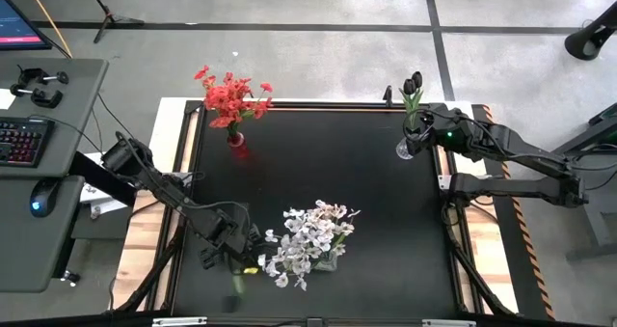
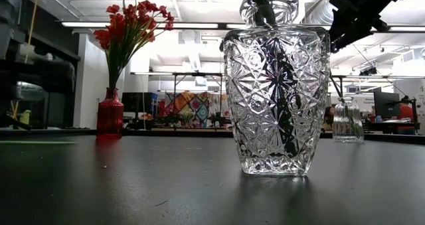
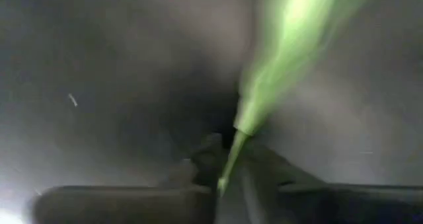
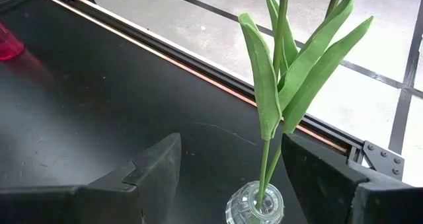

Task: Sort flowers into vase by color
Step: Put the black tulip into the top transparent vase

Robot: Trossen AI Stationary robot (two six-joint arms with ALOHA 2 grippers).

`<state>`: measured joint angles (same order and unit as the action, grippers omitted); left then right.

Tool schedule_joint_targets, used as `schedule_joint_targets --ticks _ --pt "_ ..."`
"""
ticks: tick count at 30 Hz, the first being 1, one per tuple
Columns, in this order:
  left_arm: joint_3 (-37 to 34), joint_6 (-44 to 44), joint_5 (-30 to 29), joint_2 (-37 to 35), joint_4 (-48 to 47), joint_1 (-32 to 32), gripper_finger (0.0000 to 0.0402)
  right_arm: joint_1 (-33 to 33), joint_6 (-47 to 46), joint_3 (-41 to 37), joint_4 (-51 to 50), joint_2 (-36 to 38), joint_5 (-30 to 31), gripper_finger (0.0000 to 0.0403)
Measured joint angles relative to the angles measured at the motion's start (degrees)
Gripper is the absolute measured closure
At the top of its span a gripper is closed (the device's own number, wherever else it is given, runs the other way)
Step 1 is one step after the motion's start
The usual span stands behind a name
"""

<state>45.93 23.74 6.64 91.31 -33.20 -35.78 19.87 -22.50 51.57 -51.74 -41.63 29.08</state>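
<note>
While my left gripper at seven o'clock pinches a green stem, my released right gripper could topple the small glass vase.

Three vases: back left, back right, front centre.

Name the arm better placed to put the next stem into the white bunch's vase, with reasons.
Left. The left gripper is shut on a green stem beside the white flowers; the right gripper is open around the dark tulips.
</note>
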Motion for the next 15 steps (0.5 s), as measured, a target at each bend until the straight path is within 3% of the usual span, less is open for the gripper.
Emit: schedule_joint_targets --ticks 2,9,12,15 --pt "0.65 -5.39 2.92 -0.64 -2.52 1.40 0.0387 0.00 0.00 0.01 -0.01 0.00 0.00 0.0151" --pt "2.56 -16.00 4.10 -12.59 -7.31 5.30 0.0398 -0.01 0.00 0.01 -0.04 0.00 0.02 0.0151" --pt "3.29 -22.15 -1.85 -20.26 -8.22 7.29 0.0400 -0.01 0.00 0.02 -0.19 0.00 0.02 0.0151" --pt "3.32 -29.72 -15.53 -26.90 -9.46 9.57 0.0400 0.00 0.00 0.02 -0.36 0.00 0.02 0.0151"
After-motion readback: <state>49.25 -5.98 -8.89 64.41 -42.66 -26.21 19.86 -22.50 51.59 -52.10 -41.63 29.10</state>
